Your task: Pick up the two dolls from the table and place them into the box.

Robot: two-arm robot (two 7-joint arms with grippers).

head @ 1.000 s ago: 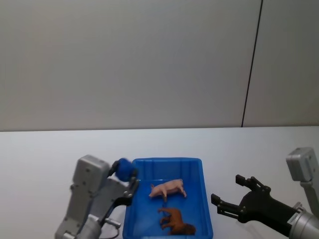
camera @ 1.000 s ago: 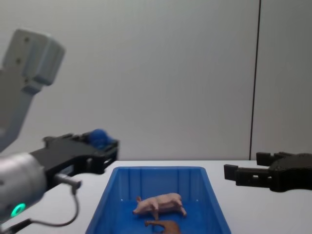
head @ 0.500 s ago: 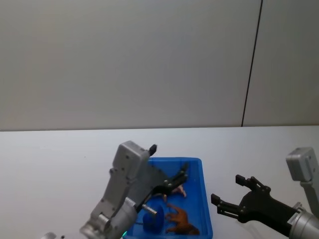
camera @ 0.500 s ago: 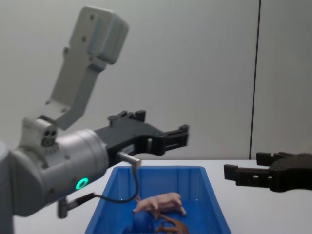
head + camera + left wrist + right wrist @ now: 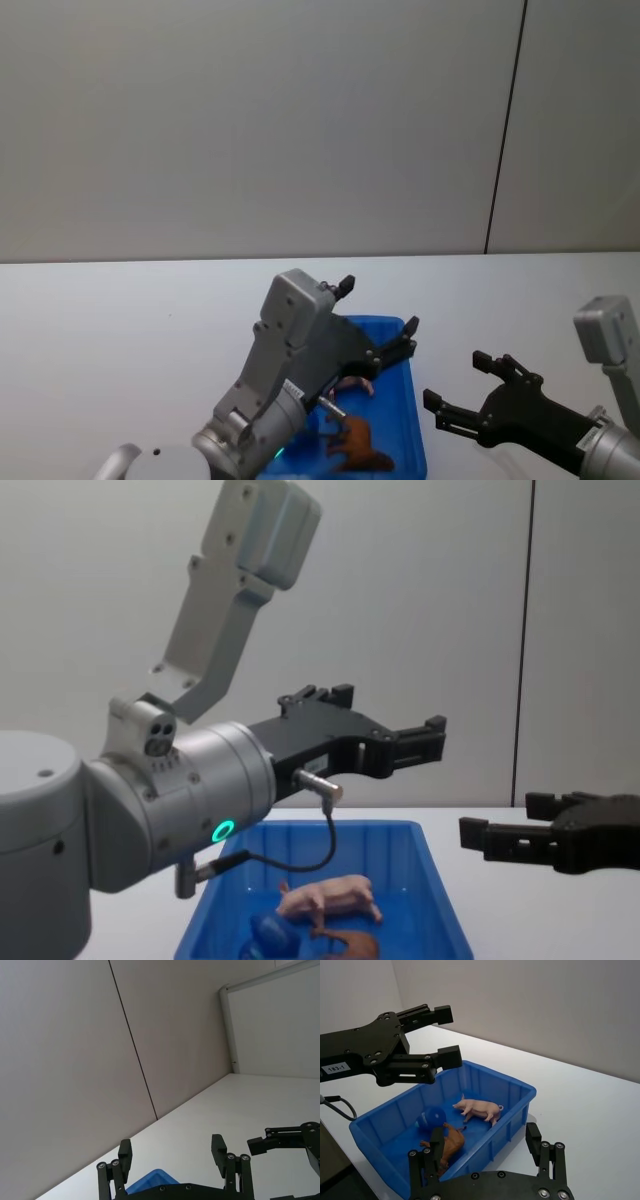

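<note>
You have both dolls in the box [image 5: 515, 1091]: one pink pig [image 5: 477, 1108] and one brown animal [image 5: 447, 1144] on its floor, beside one blue ball [image 5: 430, 1117]. Judged complete; nothing remains on the table [image 5: 120, 320]. Your left gripper [image 5: 385, 730] hangs above the box, jaws wide, empty. Your right gripper [image 5: 468, 392] waits off the box's right side, jaws wide.
</note>
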